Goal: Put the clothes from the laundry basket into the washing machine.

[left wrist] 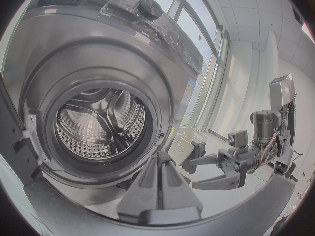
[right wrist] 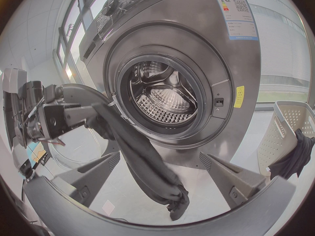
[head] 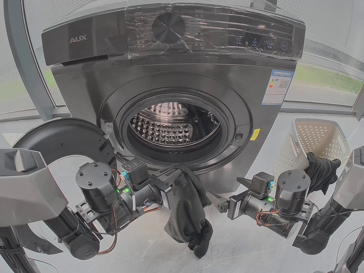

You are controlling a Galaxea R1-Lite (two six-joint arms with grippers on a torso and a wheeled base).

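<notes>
A pale, glossy floor (head: 148,254) reflects daylight. Tall windows (head: 330,19) in grey frames (head: 22,57) run behind, with a strip of grass (head: 330,77) outside. There is a white wall (left wrist: 242,82) and a tiled ceiling (left wrist: 262,7).

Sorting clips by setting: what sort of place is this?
Likely a laundry test corner in a glazed building: a washing machine, a laundry basket beside it, tall windows behind.

Dk grey washing machine (head: 174,76) w/ dotted silver drum (head: 167,131), black garment (head: 187,209), perforated cream laundry basket (head: 287,156)
</notes>
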